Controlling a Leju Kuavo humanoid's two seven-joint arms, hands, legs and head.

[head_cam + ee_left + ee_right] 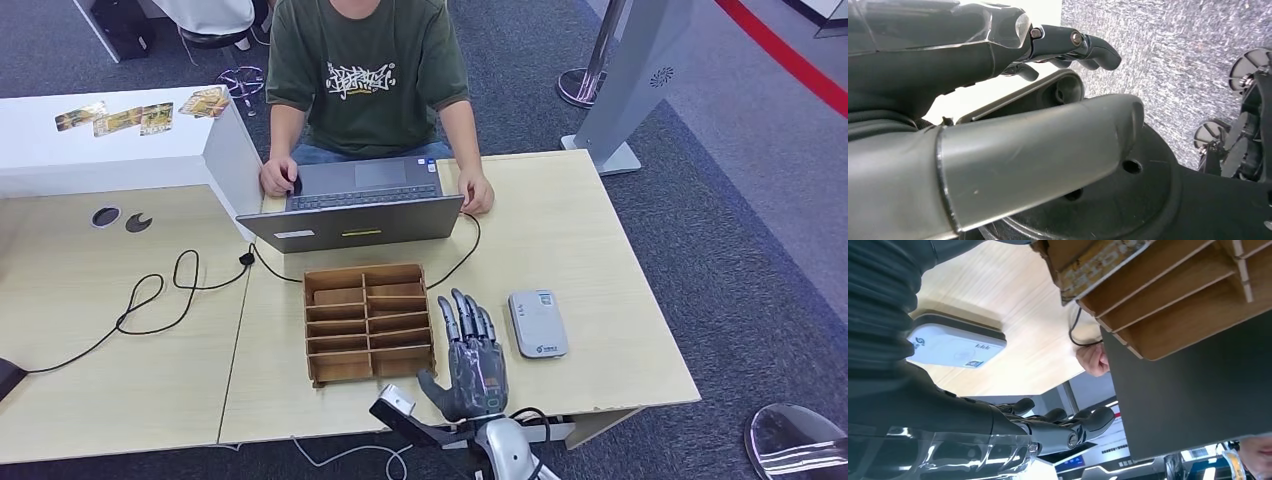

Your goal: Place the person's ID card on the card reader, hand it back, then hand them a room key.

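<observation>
The card reader (537, 323), a pale rounded slab, is seen right of centre in the head view, lying flat on the light wooden table (600, 260). Its long axis runs from the lower edge of the frame towards the upper edge, tilted slightly, with a small label at the upper end and a logo at the lower end. Nothing is seen lying on it. In the right wrist view the card reader (954, 345) is shown again, flat on the tabletop.

Just left of the reader, a wooden slotted organizer (368, 322) is placed at the centre of the frame, divided into two columns of shallow compartments. What the slots hold cannot be told.

The right hand (468, 358) is raised at lower centre, between the organizer and the reader, with its fingers (463, 318) straight, slightly apart and pointed towards the upper edge. Nothing is held or touched by it.

The left hand (998, 100) is seen in the left wrist view with fingers extended and nothing in them.

A person (365, 80) is seated at upper centre, both hands at a laptop (355, 205).
</observation>
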